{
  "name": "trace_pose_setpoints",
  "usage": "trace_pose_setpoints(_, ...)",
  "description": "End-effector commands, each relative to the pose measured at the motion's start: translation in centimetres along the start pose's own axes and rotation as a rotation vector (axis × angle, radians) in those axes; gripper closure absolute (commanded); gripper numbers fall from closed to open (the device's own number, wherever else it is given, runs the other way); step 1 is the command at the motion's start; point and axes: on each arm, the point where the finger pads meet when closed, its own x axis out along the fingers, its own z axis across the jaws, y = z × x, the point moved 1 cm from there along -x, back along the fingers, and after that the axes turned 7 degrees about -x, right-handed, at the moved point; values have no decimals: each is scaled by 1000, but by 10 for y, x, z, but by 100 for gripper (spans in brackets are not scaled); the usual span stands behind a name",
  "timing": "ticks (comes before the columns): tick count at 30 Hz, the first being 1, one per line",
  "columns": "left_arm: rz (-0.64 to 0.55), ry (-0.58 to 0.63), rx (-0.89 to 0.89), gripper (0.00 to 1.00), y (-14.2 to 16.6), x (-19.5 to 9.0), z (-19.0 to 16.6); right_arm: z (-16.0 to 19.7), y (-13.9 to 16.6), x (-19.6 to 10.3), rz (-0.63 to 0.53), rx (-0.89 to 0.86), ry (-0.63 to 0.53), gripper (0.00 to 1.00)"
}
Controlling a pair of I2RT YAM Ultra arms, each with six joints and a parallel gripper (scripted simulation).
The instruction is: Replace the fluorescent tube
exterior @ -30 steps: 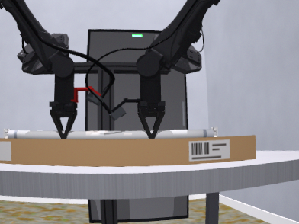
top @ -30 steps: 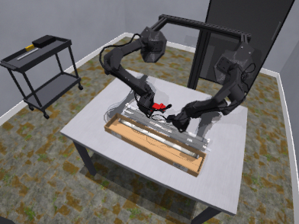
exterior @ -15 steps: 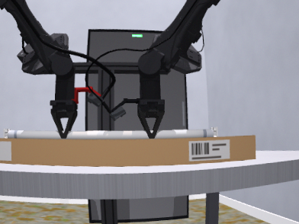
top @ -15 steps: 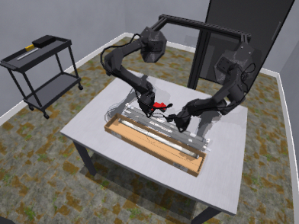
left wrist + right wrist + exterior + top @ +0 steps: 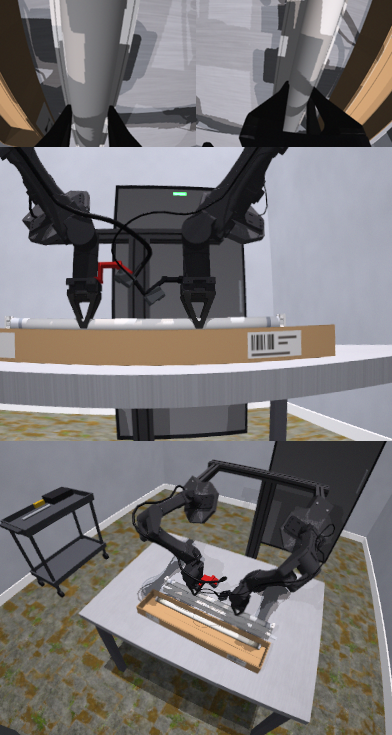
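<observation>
Where the LED tube (image 5: 216, 603) (image 5: 140, 322) (image 5: 92, 65) (image 5: 309, 49) lies, the coming move turns on its long axis: it runs along the fixture behind the carton (image 5: 197, 641) (image 5: 150, 347) (image 5: 8, 113) (image 5: 380, 85), directly beneath both wrists, between the near-right lampholder (image 5: 273, 626) (image 5: 281, 320) and the far-left lampholder (image 5: 167, 578) (image 5: 8, 322) as the top view has them. Left end effector (image 5: 240, 613) (image 5: 199, 324) (image 5: 89, 109): fingers astride the tube, slightly open, grip slack. Right end effector (image 5: 195, 592) (image 5: 83, 326) (image 5: 301, 86): closed on the same tube, further along. Left arm is nearer the near-right holder, right arm nearer the other.

Old tube (image 5: 210, 622) lies lengthwise inside the carton, which looks flat on the surface (image 5: 115, 596) (image 5: 360, 352). Removal seems done; my guess is the work is now at seating or release. Left should come straight up, fingers clear on both sides, with no sideways drag across the axis; right best keeps its hold until the lock is sure.

Hard to make out: pins inside the holders, so locking is unproven. Roll angle uncertain too; patchy shadows muddle white face against grey. Carton wall hides the fixture's lower part in the exterior view.
</observation>
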Motion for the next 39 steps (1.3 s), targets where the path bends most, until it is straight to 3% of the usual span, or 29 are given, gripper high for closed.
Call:
trace_pose_setpoints(1,-23,50,66,51,-10,-11,-26,40,-11,-7,0,-94,-81,89)
trace_pose_setpoints(16,-24,43,61,51,-11,-10,-22,41,-11,-7,0,-96,-83,89)
trace_pose_setpoints(17,-24,43,61,51,-11,-10,-22,41,-11,-7,0,-96,-83,51)
trace_pose_setpoints(21,-24,43,61,51,-11,-10,-22,21,-9,-8,1,-64,-48,51)
trace_pose_setpoints(34,-24,43,61,51,-11,-10,-22,26,-10,-9,-11,-69,-54,51)
trace_pose_setpoints(39,-6,31,35,51,-5,-36,-13,14,-2,-35,13,-41,-40,51)
